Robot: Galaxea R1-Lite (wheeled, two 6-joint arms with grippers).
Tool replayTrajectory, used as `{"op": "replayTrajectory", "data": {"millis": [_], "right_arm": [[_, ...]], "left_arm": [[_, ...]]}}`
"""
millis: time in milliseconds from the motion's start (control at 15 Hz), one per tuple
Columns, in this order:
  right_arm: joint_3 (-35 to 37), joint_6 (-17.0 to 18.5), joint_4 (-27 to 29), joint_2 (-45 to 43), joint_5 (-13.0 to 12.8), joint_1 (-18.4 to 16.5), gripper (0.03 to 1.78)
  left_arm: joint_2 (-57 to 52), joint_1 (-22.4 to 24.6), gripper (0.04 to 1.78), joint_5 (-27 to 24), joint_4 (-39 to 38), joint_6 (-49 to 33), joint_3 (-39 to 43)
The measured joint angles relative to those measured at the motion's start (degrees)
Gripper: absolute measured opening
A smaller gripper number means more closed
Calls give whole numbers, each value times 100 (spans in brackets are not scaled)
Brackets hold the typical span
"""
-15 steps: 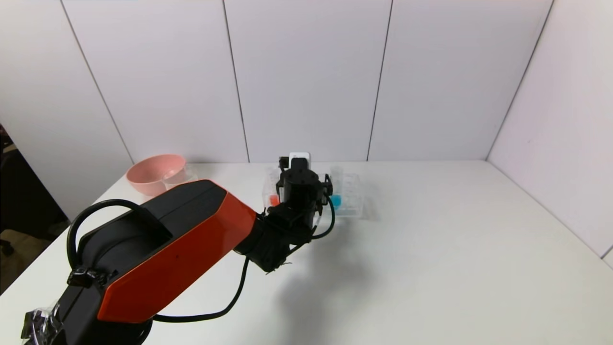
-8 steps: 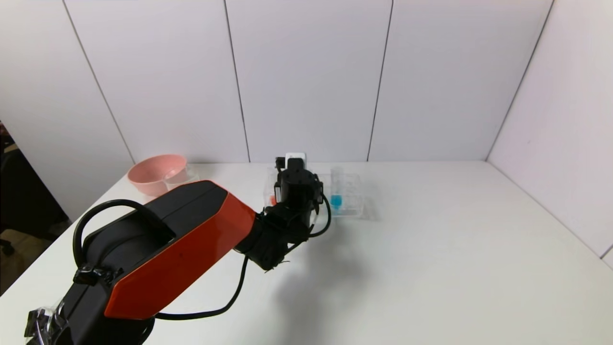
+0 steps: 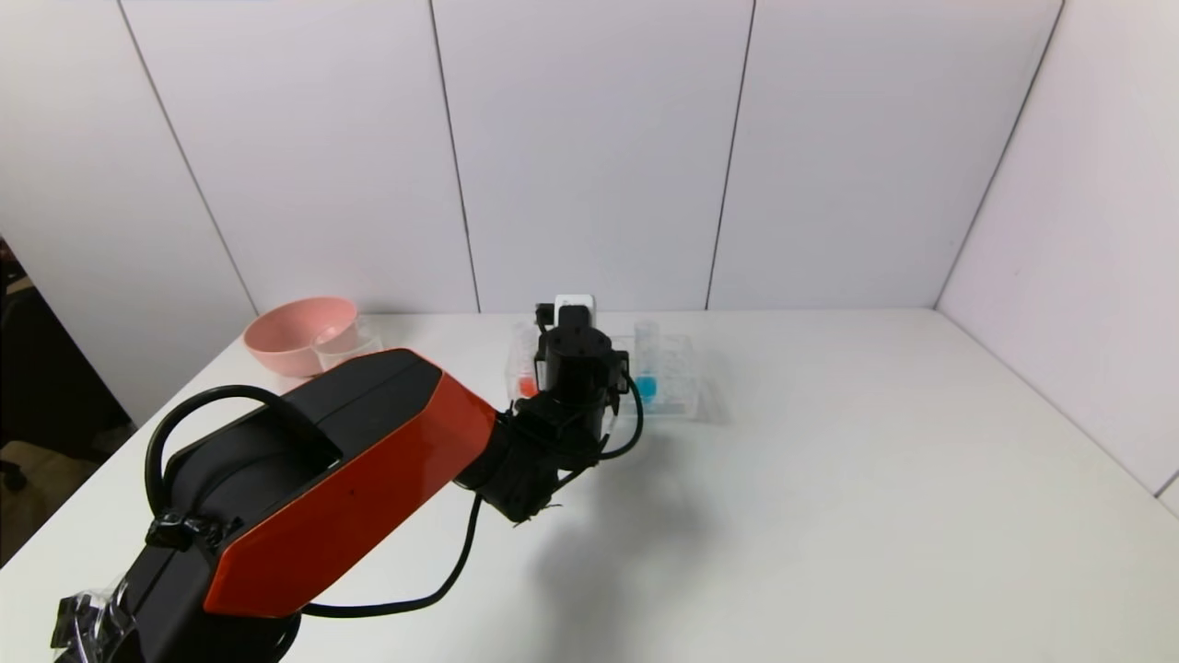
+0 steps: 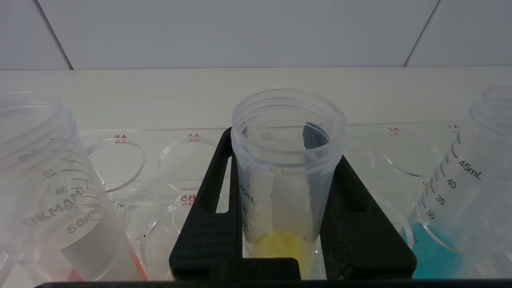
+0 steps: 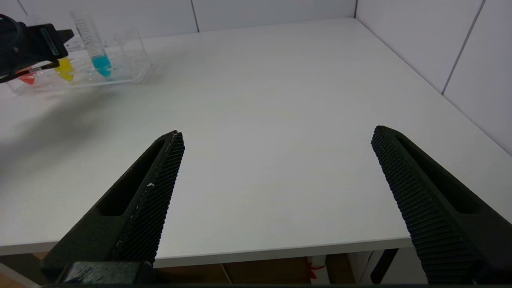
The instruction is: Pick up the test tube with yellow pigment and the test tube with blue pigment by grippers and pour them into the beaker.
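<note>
Pink bowl (image 3: pixel 299 333) and beaker (image 3: pixel 346 344) far left on tabletop (image 3: pixel 829 479), then rack (image 3: pixel 677 398) where left gripper (image 4: pixel 286 224) jaws hug the upright test tube with yellow pigment (image 4: pixel 282 188), red tube (image 4: pixel 52 192) left, test tube with blue pigment (image 4: pixel 456 208) right, right gripper (image 5: pixel 276 200) wide, idle, well apart.

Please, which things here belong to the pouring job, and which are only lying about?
Belong: slim clear tube with yellow liquid, gripped by the left gripper; slim clear tube with blue liquid; small clear glass beaker; open right gripper, parked aside.
Lying about: clear tube with red liquid; pink round bowl; clear rectangular rack.
</note>
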Motion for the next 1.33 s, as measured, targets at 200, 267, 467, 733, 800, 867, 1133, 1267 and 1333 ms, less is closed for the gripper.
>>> {"op": "replayTrajectory", "data": {"millis": [200,267,467,733,800,867,1133,1267,1333], "right_arm": [[0,-2,0,0,0,0,171],[0,-2,0,0,0,-2,171],[0,0,0,0,0,-2,171],[0,0,0,0,0,-2,171],[0,-2,0,0,0,-2,171],[0,0,0,0,0,-2,171],[0,0,0,0,0,-2,171],[0,-2,-2,0,0,0,171],[0,-2,-2,1,0,-2,171]], "left_arm": [[-13,-33,53,26,1,28,5],[-18,-49,53,33,-2,72,5],[-101,-63,53,45,17,139,40],[-324,-63,53,45,52,339,96],[-380,-63,53,52,44,345,101],[-468,-66,53,52,91,362,126],[-852,-85,54,43,408,386,173],[-1063,-116,54,87,566,408,179],[-1143,-143,54,80,627,411,184]]}}
